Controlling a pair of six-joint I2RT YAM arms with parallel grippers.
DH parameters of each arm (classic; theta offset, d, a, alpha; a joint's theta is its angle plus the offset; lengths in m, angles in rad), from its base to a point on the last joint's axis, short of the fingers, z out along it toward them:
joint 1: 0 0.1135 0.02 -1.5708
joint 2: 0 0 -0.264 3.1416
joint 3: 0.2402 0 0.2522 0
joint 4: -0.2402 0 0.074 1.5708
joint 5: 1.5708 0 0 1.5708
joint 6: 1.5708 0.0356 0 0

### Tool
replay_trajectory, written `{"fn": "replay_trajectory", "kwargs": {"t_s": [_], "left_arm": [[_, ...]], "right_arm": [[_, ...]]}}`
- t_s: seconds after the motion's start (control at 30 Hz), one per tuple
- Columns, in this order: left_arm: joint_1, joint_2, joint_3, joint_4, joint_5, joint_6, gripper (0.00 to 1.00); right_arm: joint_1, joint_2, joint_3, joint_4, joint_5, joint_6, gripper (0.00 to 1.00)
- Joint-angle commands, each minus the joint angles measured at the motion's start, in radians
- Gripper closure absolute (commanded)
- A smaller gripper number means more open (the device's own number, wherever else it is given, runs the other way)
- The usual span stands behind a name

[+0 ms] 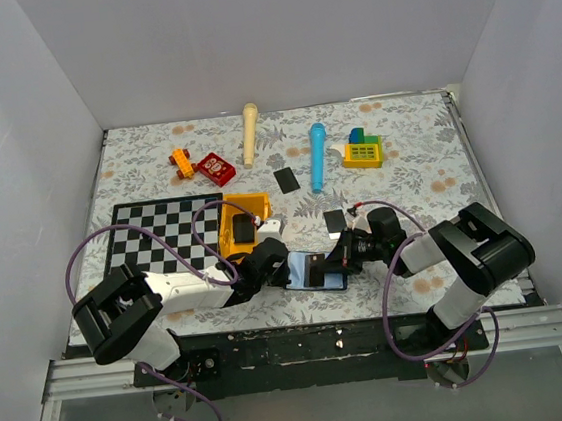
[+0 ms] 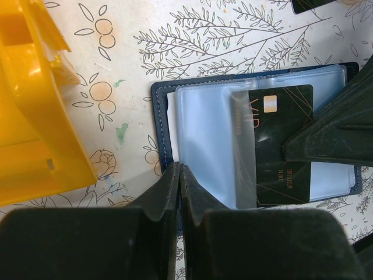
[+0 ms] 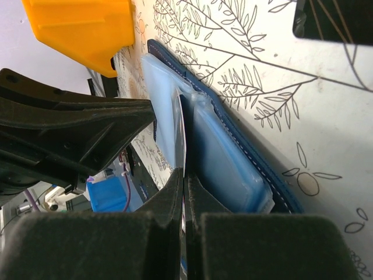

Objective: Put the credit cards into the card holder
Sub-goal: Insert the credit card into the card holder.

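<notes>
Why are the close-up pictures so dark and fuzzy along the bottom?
Left wrist view: jaws crowd the lens, dark and soft; the clear pocket over the credit card looks milky. Right wrist view: same blurred jaws, card holder sharper. Top view: even light, soft shadows.

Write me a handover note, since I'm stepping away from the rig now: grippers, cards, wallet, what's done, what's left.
Left gripper: shut on the edge of the open wallet, steadying it.
Right gripper: shut on a black card, which is partly under a clear sleeve.
A second card lies on the cloth just beyond the wallet, and a third card lies farther back.
Done: wallet open, first card started.
Left: push this card fully in, then probably load the other two.
</notes>
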State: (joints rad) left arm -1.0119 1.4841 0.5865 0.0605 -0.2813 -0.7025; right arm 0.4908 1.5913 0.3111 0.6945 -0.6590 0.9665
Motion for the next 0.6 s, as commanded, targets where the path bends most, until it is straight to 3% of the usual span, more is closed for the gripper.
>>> {"fn": "replay_trajectory", "kwargs": {"t_s": [0.0, 0.57], "left_arm": [[-0.005, 0.021, 0.009, -0.034, 0.005, 0.006, 1.0], [-0.005, -0.002, -0.005, -0.031, 0.017, -0.002, 1.0]], "right_arm": [[0.005, 0.042, 0.019, 0.046, -0.014, -0.002, 0.99], [0.072, 0.065, 0.051, 0.056, 0.079, 0.029, 0.99]]}}
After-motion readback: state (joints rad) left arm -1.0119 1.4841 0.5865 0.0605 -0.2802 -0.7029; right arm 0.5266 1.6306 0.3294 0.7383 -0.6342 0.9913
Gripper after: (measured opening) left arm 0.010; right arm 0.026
